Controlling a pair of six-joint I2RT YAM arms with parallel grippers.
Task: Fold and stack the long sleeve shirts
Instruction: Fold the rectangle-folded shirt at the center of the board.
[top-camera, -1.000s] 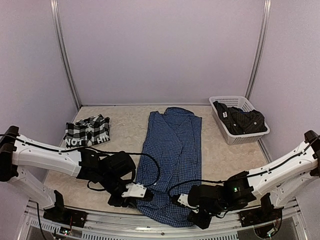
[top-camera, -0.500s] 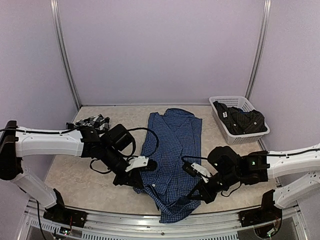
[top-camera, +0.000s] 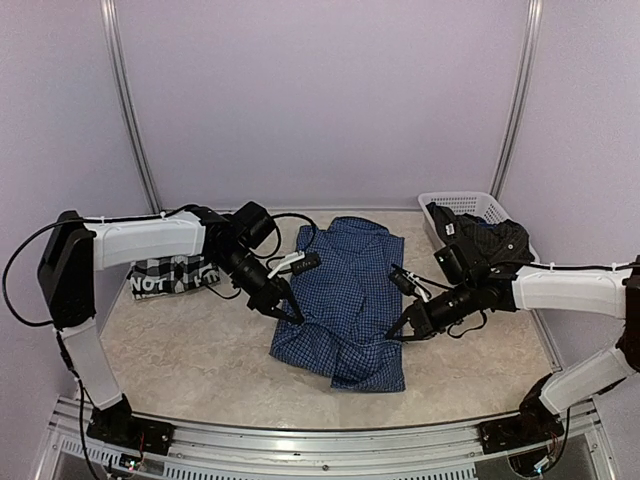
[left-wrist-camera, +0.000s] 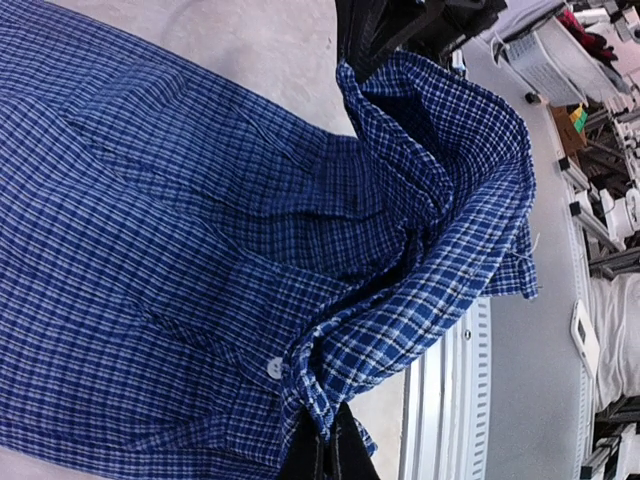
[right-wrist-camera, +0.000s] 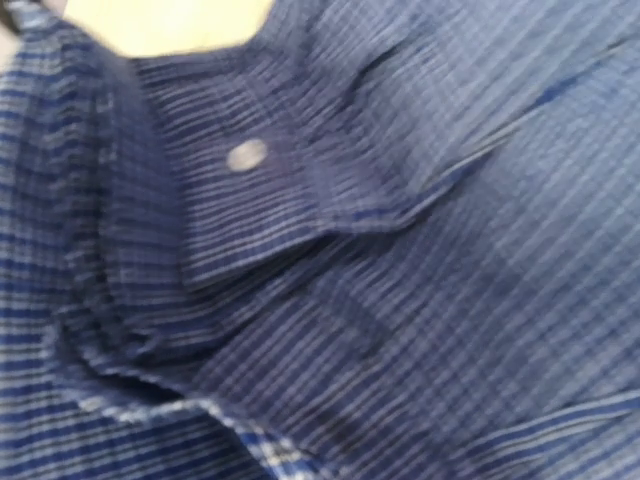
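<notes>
Since a second ago my left gripper (top-camera: 292, 314) and right gripper (top-camera: 399, 336) have dragged the hem of the blue shirt (top-camera: 345, 290) away from the near edge; each is clamped on one side of it. It lies at the middle of the table (top-camera: 190, 360), lower half folded over, fine dark check rumpled.

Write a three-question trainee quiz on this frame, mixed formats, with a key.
1. True or false: the left gripper and the right gripper are both shut on the blue checked shirt.
2. What lies in the white basket? A) a dark garment B) a towel C) nothing
3. By the robot's own sides, on which side of the blue checked shirt does the plaid shirt lie?
Key: 1 true; 2 A; 3 left.
</notes>
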